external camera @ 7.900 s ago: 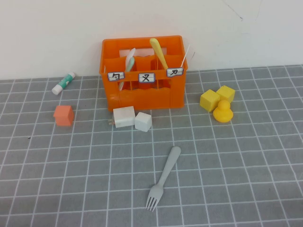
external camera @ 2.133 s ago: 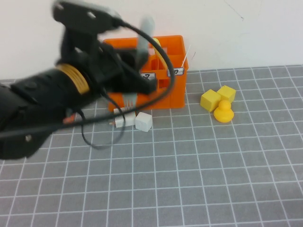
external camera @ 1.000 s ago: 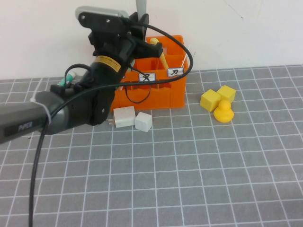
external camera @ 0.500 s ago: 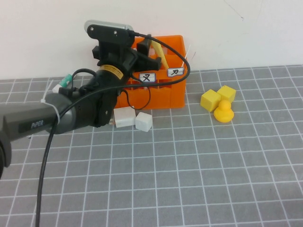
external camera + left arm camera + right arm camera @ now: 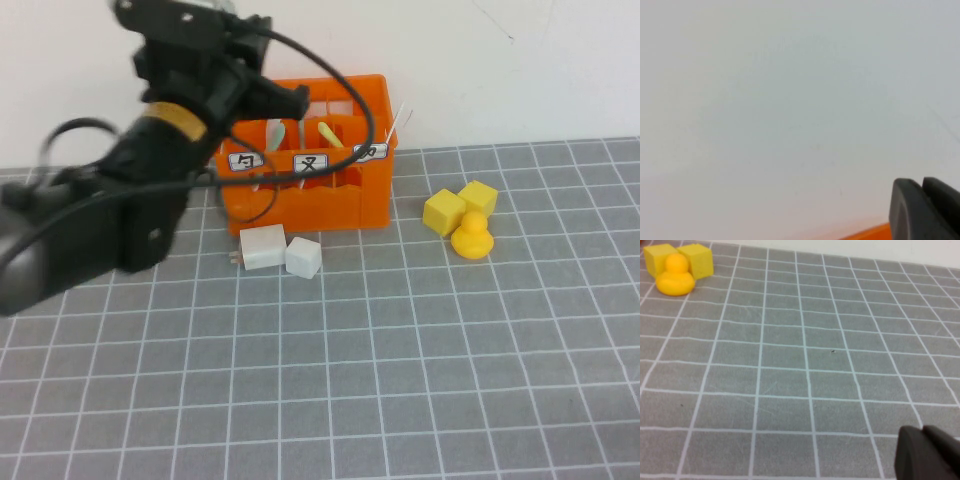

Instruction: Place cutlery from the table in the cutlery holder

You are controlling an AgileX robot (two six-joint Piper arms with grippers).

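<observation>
The orange cutlery holder (image 5: 330,190) stands at the back of the grey gridded table (image 5: 400,350). A pale mint utensil (image 5: 275,133) and a yellow-handled utensil (image 5: 328,131) stick up in it. The light grey fork is not on the table, and I can make it out in the holder. My left gripper (image 5: 290,100) hangs above the holder's left side, shut and empty. In the left wrist view its fingertips (image 5: 910,210) are pressed together before the white wall, over a strip of the holder's orange rim (image 5: 865,235). My right gripper (image 5: 922,440) is shut low over bare table.
Two white blocks (image 5: 263,247) (image 5: 303,258) lie just in front of the holder. Two yellow cubes (image 5: 443,212) (image 5: 478,197) and a yellow duck (image 5: 471,238) sit to its right; the duck also shows in the right wrist view (image 5: 675,280). The left arm covers the table's back left.
The left gripper carried the fork from the table to the holder, lowered it in, and has now risen up and left without it.
</observation>
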